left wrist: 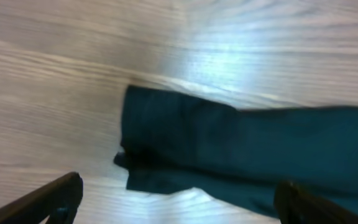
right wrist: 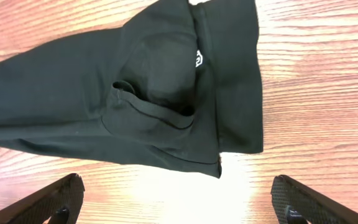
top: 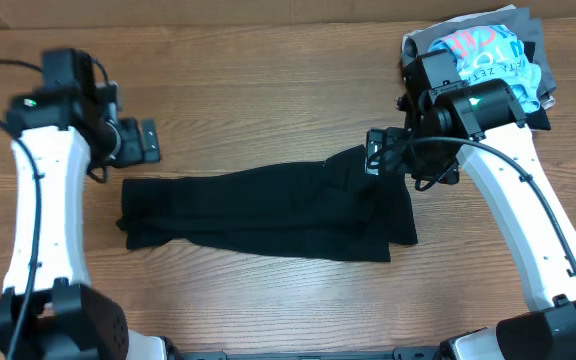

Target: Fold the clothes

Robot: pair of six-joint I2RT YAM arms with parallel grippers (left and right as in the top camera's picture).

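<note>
Fabric looked thin, limp and light: the black shirt lay on the wooden table as a long rumpled band, its small white tag showing near the right end. Both pincers stood wide apart and empty (the 2 wrist views showed only cloth and wood between their tips): left gripper beside the band's left end, right gripper over its right end. Pinching an end's corners through every layer seemed best; it would sag.
</note>
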